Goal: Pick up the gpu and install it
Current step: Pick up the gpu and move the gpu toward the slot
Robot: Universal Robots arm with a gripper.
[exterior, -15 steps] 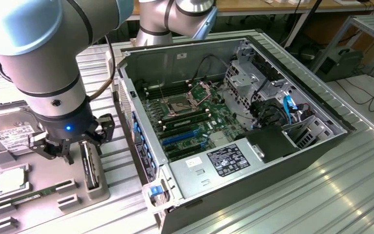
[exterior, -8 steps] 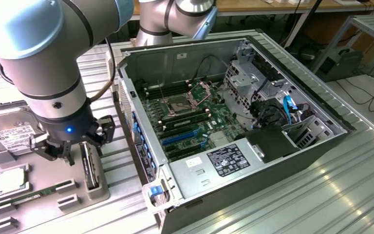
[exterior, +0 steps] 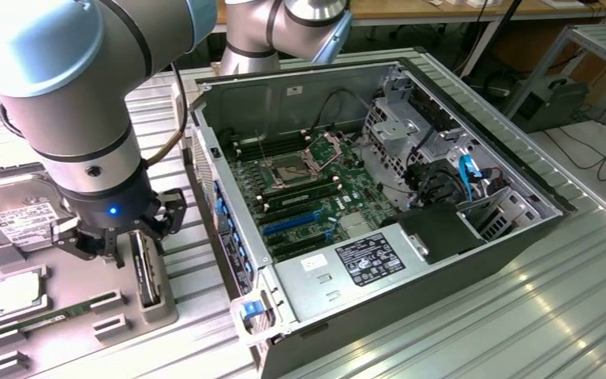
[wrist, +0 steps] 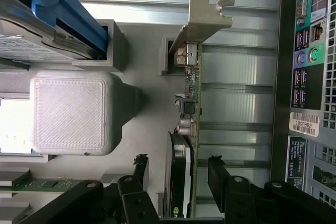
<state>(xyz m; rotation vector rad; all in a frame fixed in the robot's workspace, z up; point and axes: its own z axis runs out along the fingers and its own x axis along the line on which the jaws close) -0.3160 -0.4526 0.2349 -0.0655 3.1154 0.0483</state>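
The gpu [wrist: 191, 103], a thin black card with a silver metal bracket, is stood on edge in a grey moulded holder [wrist: 149, 124]. The jaws are spread wide astride it, gripping nothing. It is judged light, stiff, fragile; best taken across its flat faces.

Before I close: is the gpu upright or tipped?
Upright: the gpu stands on edge in the gray holder, open claw astride.
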